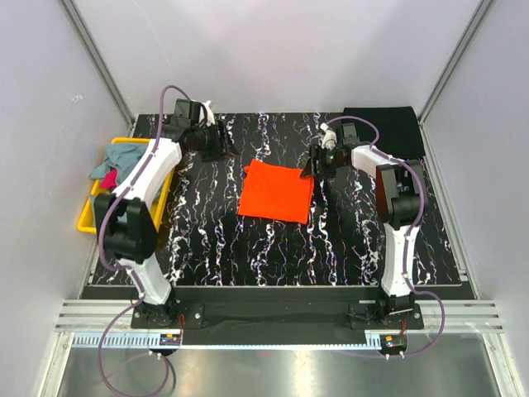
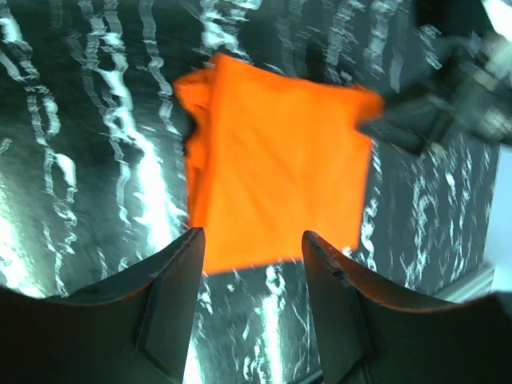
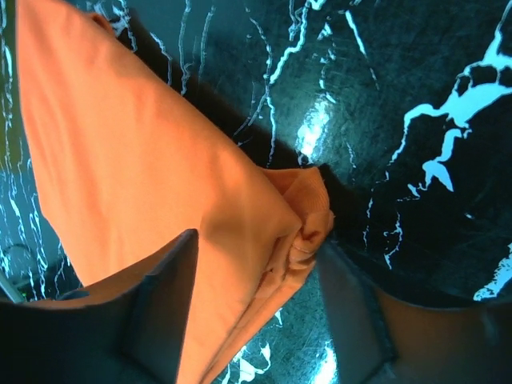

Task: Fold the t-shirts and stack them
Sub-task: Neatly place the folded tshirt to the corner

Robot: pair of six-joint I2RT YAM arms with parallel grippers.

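The orange t-shirt (image 1: 277,190) lies folded into a flat square in the middle of the marbled table. My left gripper (image 1: 223,147) hovers off its far left corner. In the left wrist view that gripper (image 2: 252,264) is open, with only bare table between its fingers and the orange t-shirt (image 2: 276,168) just beyond their tips. My right gripper (image 1: 318,165) sits at the shirt's far right corner. Its jaws (image 3: 258,240) stand apart astride the bunched corner of the orange t-shirt (image 3: 160,176), not pinched onto it. A black t-shirt (image 1: 384,128) lies folded at the back right.
A yellow bin (image 1: 87,217) at the left edge holds a grey-blue t-shirt (image 1: 124,155) and a magenta one (image 1: 107,178). White enclosure walls and metal posts ring the table (image 1: 248,248). My right gripper (image 2: 432,112) also shows at the upper right of the left wrist view.
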